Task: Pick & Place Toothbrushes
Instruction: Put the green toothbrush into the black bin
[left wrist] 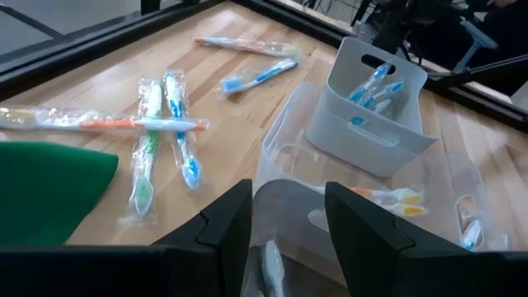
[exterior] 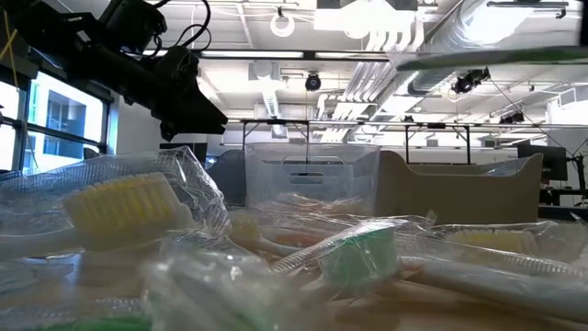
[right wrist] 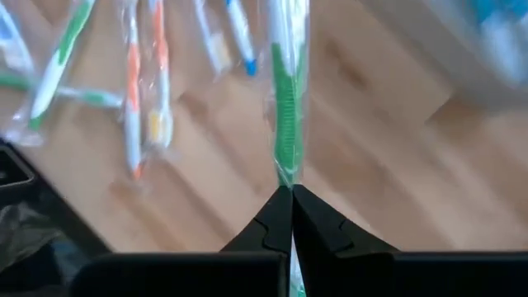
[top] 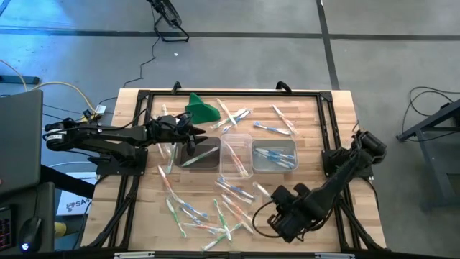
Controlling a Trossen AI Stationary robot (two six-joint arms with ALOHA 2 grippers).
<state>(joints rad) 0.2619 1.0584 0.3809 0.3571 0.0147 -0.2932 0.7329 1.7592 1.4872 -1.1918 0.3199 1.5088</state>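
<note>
Three tubs stand side by side mid-table: the left tub (top: 201, 155) holds a green toothbrush, the middle tub (top: 236, 155) is next to it, and the right tub (top: 274, 155) holds blue ones. My left gripper (top: 192, 135) (left wrist: 289, 223) stands open over the left tub's far rim, touching nothing. Near the table's front right, my right gripper (top: 277, 218) (right wrist: 290, 194) is shut on a wrapped green-and-white toothbrush (right wrist: 285, 99). Many wrapped toothbrushes (top: 208, 212) lie loose on the wood near the front edge. My right gripper pinches the wrapped green toothbrush between its two fingertips (right wrist: 272, 216), close to the lower end of its green grip (right wrist: 286, 175). The fingers point steeply down and the brush runs on along their line. It is lifted clear of the table.
A green cloth lump (top: 203, 109) (left wrist: 49, 190) lies at the far left beside more loose toothbrushes (top: 237, 115). A black frame (top: 230, 93) rims the wooden table. Bare wood shows between the tubs and the front pile.
</note>
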